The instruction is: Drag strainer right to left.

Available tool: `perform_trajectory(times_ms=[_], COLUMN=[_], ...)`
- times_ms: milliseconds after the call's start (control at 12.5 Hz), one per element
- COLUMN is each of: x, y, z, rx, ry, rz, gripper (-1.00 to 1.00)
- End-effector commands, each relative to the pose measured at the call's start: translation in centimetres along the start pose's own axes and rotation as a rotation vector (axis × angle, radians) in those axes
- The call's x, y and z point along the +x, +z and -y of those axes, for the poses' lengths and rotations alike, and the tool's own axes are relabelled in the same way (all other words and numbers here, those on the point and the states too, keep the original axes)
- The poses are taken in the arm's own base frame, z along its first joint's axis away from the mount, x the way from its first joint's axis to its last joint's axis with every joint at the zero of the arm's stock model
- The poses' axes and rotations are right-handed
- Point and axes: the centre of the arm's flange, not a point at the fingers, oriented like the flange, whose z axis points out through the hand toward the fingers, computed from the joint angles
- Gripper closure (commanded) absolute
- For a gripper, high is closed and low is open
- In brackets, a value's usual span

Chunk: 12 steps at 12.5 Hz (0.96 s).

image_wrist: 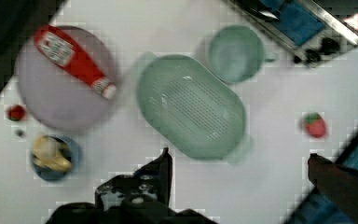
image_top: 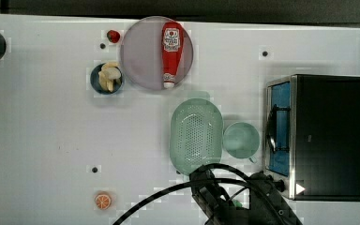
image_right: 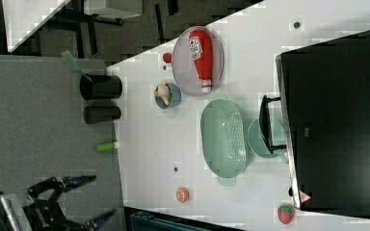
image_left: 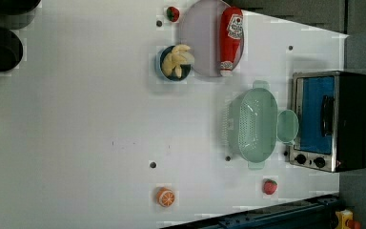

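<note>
Altogether, one strainer [image_top: 196, 136], one cup [image_top: 241, 139], one ketchup bottle [image_top: 171, 51].

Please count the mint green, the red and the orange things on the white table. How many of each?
Mint green: 2, the strainer and the cup.
Red: 3, the ketchup bottle and two small fruits.
Orange: 1, the orange half.
Total: 6.

Lab tabletop [image_top: 51, 140] staged with toy kitchenware, toaster oven [image_top: 326, 136].
</note>
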Motion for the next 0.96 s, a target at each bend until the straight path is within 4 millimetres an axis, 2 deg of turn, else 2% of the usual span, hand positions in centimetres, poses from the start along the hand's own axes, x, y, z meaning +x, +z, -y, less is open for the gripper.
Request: perform_trajectory(times_ms=[80, 320, 640, 960], x=[0.3, 0.2, -1.1, -1.6], y=[14.3, 22.7, 32.8, 41.3], z=[3.5, 4.0, 4.4, 5.4], rx=[-0.146, -0.162, -0.209, -0.204], ry=[-0.019, 0.131, 0.375, 0.525], rz=[0.123, 0.116, 0.109, 0.090], gripper=[-1.00, -1.00, -1.00, -1.00])
